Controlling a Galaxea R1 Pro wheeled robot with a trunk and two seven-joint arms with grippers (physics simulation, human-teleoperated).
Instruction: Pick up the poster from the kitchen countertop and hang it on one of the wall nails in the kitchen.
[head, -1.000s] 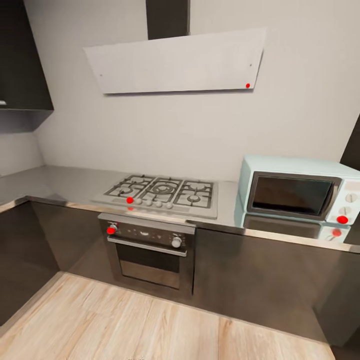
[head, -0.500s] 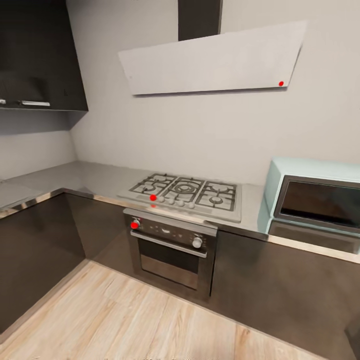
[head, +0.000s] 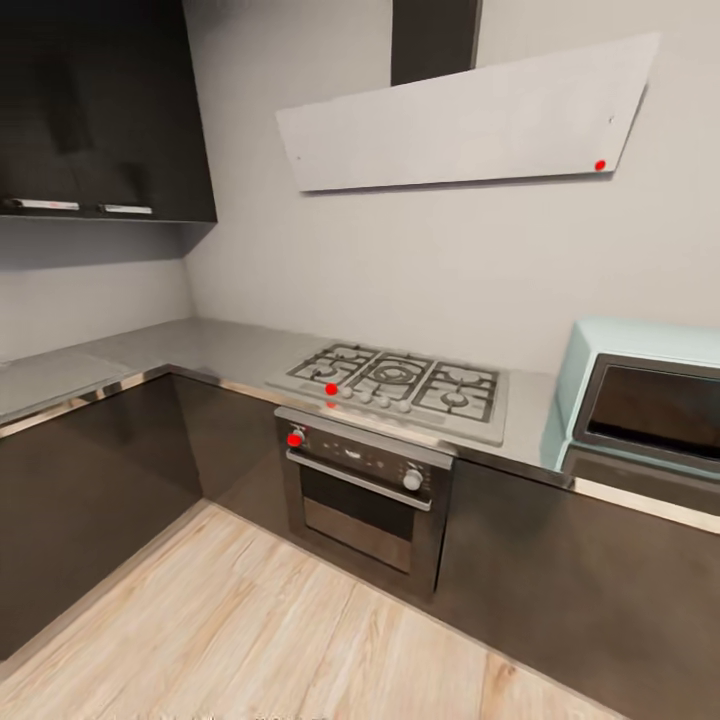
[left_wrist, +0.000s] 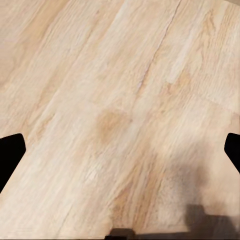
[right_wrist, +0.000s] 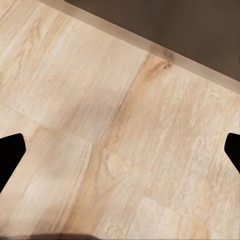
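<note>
The poster is out of view. The grey kitchen countertop (head: 215, 345) runs along the back wall and turns a corner to the left, over dark cabinet fronts (head: 90, 480). My left gripper (left_wrist: 120, 155) hangs over bare wooden floor, its black fingertips (left_wrist: 10, 152) far apart at the picture's edges, open and empty. The right gripper (right_wrist: 120, 155) is likewise open over the floor, close to the dark cabinet base (right_wrist: 175, 25).
A gas hob (head: 400, 385) sits in the worktop above a built-in oven (head: 365, 490). A slanted extractor hood (head: 470, 125) hangs above it. A pale blue microwave (head: 650, 395) stands at the right. Dark wall cabinets (head: 100, 110) hang at the left. Wooden floor (head: 260, 630) lies in front.
The camera has turned left: hob, oven and hood sit further right in the picture, the microwave is partly cut off, and more of the left corner and wall cabinets shows.
</note>
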